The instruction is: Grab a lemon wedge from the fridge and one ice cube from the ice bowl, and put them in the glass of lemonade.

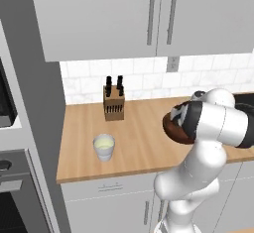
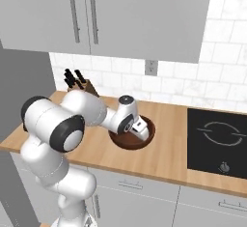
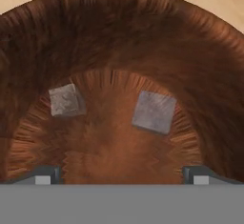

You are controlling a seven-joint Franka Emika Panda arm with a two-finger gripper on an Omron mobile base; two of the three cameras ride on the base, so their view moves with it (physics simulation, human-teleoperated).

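My gripper (image 3: 121, 176) hangs open just over the dark brown ice bowl (image 3: 119, 27), its two fingertips (image 3: 44, 175) wide apart above the near part of the bowl's floor. Two grey ice cubes lie inside, one to the left (image 3: 66, 100) and one nearer the middle (image 3: 154, 112), both apart from the fingers. On the wooden counter the ice bowl (image 2: 130, 145) sits under the hand, with the gripper (image 2: 140, 130) dipped into it. The glass of lemonade (image 1: 104, 146) stands upright to the left of the ice bowl (image 1: 170, 130). The lemon wedge and the fridge are out of view.
A knife block (image 1: 113, 103) stands at the back of the counter against the tiled wall. A black cooktop (image 2: 217, 141) lies to the right of the bowl. Pale grey wall cupboards (image 1: 149, 14) hang overhead. An oven column (image 1: 15, 187) borders the counter's left end.
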